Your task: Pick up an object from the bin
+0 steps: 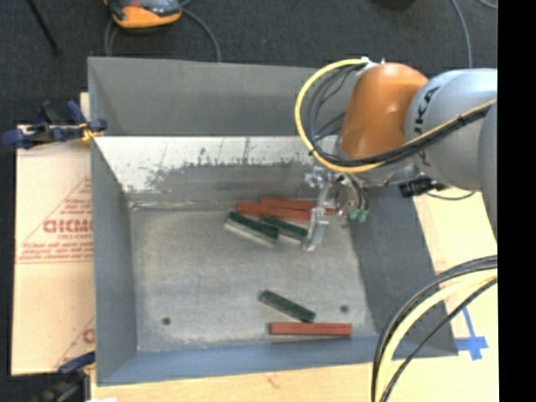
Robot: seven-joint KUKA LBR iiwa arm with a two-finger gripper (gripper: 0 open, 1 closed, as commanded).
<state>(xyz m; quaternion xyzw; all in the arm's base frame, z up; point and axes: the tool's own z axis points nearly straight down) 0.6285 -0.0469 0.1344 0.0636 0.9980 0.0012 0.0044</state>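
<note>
Green bars [261,224], right ends behind arm [377,115]

One grey metal bin [113,249] holds slim flat bars of two colours, six in all as far as I can count. There are three red-brown bars [289,202]: two overlapping at the back of the small heap near the middle of the bin, and a third lying alone by the front wall [310,329]. There are also three dark green bars [251,223]: two in that same heap, just in front of the red-brown pair, and one apart toward the front [286,306]. A pale strip [245,233] shows under the heap's left end (a seventh piece or only an edge, I cannot tell).
</note>
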